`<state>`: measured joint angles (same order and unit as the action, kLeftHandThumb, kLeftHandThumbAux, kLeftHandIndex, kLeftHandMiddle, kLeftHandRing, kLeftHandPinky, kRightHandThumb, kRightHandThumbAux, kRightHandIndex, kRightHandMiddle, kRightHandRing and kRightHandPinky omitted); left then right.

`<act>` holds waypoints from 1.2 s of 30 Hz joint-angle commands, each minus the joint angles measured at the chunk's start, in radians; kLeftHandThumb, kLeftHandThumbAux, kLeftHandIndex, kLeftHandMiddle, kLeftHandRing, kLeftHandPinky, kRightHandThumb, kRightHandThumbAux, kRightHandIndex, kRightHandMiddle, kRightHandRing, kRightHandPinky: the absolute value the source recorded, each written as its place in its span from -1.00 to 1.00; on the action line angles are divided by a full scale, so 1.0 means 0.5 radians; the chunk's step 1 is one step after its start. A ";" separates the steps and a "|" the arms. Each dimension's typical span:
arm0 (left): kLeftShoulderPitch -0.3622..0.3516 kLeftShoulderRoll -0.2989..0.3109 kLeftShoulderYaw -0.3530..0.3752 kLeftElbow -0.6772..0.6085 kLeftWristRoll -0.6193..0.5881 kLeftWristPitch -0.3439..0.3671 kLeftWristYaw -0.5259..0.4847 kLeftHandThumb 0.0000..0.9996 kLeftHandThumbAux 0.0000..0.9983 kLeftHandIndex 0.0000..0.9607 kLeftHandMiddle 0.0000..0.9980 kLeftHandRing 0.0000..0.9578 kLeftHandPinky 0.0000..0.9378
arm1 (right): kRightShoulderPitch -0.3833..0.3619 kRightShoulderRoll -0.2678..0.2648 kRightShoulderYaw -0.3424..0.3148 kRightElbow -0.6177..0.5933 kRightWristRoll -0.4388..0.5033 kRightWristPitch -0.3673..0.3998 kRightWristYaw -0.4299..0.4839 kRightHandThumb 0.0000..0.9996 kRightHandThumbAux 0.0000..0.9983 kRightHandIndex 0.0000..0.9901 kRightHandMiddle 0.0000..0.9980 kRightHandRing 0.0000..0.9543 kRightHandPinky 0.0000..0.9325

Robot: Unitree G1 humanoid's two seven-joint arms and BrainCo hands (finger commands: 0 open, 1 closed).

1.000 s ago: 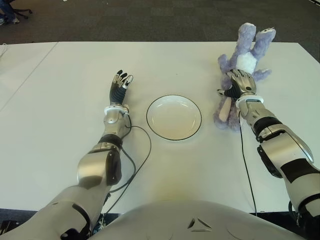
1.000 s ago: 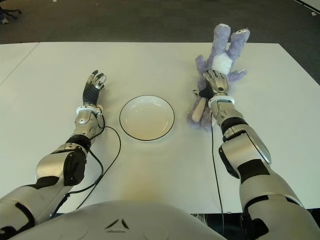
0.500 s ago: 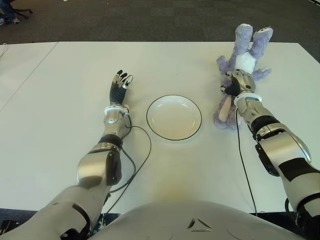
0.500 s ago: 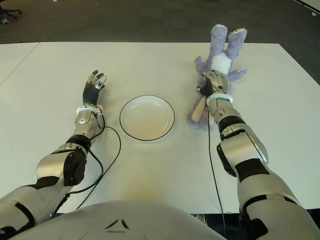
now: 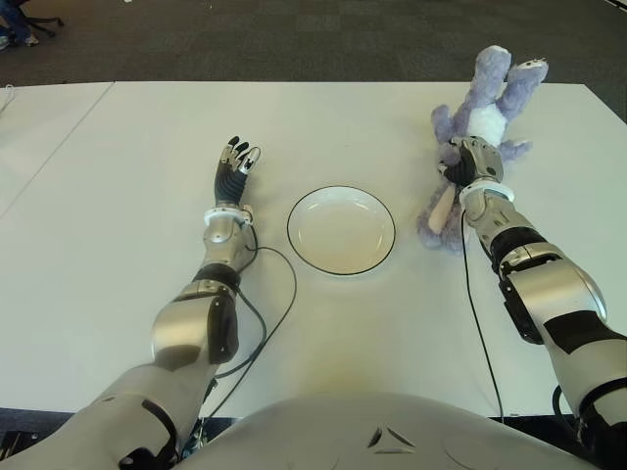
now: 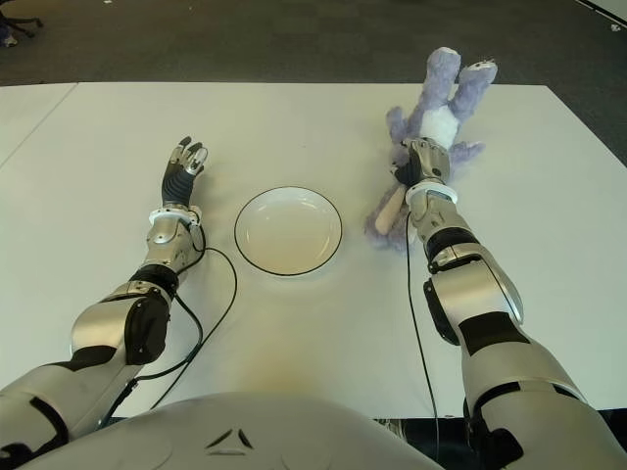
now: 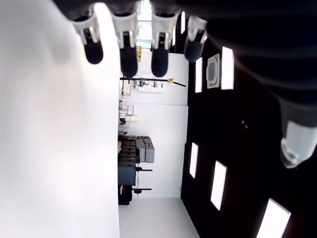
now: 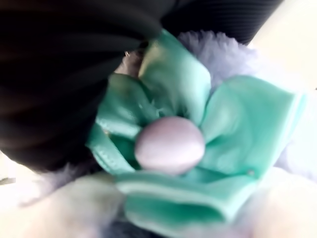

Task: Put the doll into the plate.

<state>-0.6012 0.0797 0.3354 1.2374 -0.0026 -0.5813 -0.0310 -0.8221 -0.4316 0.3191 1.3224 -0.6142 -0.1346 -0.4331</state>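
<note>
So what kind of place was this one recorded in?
Probably an office or lab set up for robot trials: a wide white table bearing only a plate and a doll, dark carpet beyond it, and an office chair base in the far corner.

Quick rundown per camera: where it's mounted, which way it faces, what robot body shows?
Left eye view: head, facing forward-down at the white table; both arms, round white black-rimmed plate, purple plush rabbit doll.
Right eye view: same head, same scene, slightly offset; right hand grips the doll.
Left wrist view: left wrist, past open fingertips toward the room.
Right wrist view: right wrist, close on the doll's green bow.
</note>
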 commanded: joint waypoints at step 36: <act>0.389 -0.132 0.006 0.229 -0.035 0.156 0.033 -1.00 -0.04 -0.70 -0.60 -0.61 -0.75 | -0.037 0.050 -0.130 -0.537 0.097 -0.902 -0.248 -0.04 0.41 0.56 0.74 0.84 0.87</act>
<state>-0.6017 0.0755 0.3389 1.2359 -0.0199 -0.5990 -0.0310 -0.8401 -0.4129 0.2219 1.1711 -0.5244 -0.5121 -0.4891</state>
